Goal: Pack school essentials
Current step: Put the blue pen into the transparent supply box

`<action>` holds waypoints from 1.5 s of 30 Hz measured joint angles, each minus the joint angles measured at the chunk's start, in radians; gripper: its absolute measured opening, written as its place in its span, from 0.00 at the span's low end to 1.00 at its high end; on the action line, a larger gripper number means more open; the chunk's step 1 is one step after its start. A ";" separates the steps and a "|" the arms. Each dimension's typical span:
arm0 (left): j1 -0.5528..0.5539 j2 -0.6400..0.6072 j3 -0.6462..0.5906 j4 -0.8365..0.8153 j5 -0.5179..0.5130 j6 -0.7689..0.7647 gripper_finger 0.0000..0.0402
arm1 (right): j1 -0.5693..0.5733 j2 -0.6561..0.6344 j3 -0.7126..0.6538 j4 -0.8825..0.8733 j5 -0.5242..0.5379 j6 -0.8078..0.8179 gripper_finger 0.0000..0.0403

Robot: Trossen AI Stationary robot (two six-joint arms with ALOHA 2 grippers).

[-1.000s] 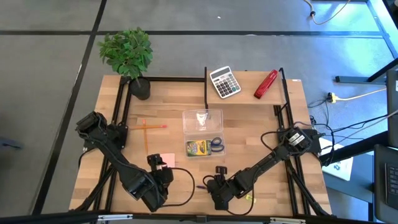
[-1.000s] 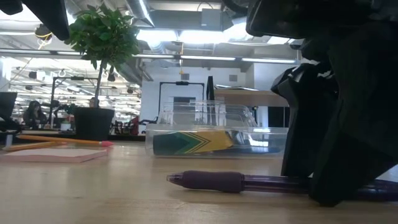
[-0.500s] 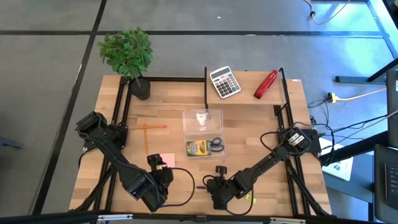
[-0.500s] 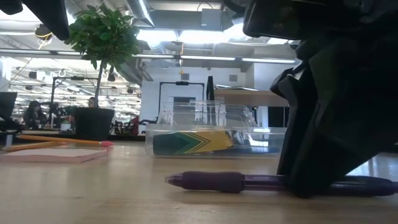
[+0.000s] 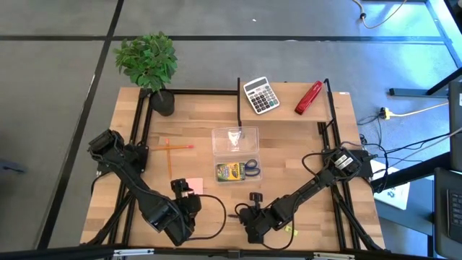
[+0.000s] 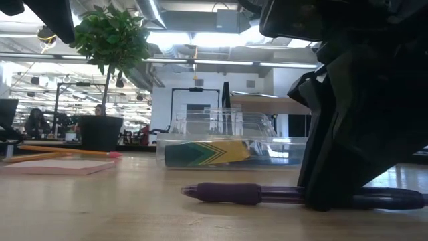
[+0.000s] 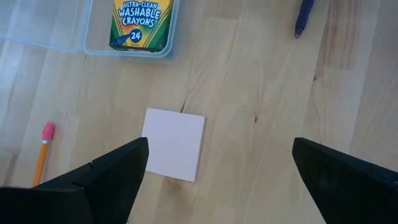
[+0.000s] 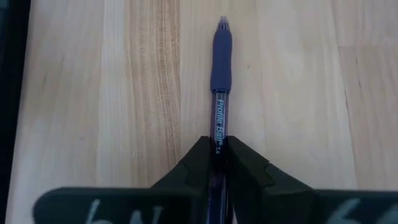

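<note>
Where high view looks down: right gripper (image 5: 243,215) low at front edge of tabletop (image 5: 289,144), on pen (image 5: 234,215); left gripper (image 5: 189,201) just front of pink note pad (image 5: 193,186). Clear box (image 5: 235,154) mid-table holds crayon box (image 5: 229,172), scissors (image 5: 250,167).
Low view: pen (image 6: 241,194) flat on wood, rear end under dark gripper.
Left wrist view: fingers (image 7: 118,168) spread wide, empty, above note pad (image 7: 174,144).
Right wrist view: fingers (image 8: 200,163) pinched on pen barrel (image 8: 220,74).

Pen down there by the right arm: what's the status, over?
Right gripper fingers shut on the pen, pen flat on table. Left gripper open above the pink note pad. Nothing blocking the clear box.
</note>
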 joint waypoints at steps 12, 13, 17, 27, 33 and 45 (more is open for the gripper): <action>0.000 0.000 0.000 0.000 0.000 0.000 0.98 | -0.001 0.006 0.050 -0.049 -0.007 -0.035 0.11; 0.000 0.000 0.000 0.000 0.000 0.000 0.98 | -0.001 0.008 0.061 -0.062 -0.010 -0.045 0.11; 0.000 0.000 0.000 0.000 0.000 0.000 0.98 | -0.004 0.010 0.097 -0.131 -0.014 -0.058 0.10; -0.001 0.000 0.000 0.004 0.000 0.000 0.98 | -0.006 0.008 0.148 -0.179 -0.009 -0.060 0.10; 0.000 0.000 0.000 0.004 0.000 -0.001 0.98 | -0.021 0.007 0.208 -0.257 -0.028 -0.091 0.10; -0.004 0.000 0.000 0.004 0.000 0.000 0.98 | -0.099 0.003 0.342 -0.449 -0.023 -0.224 0.10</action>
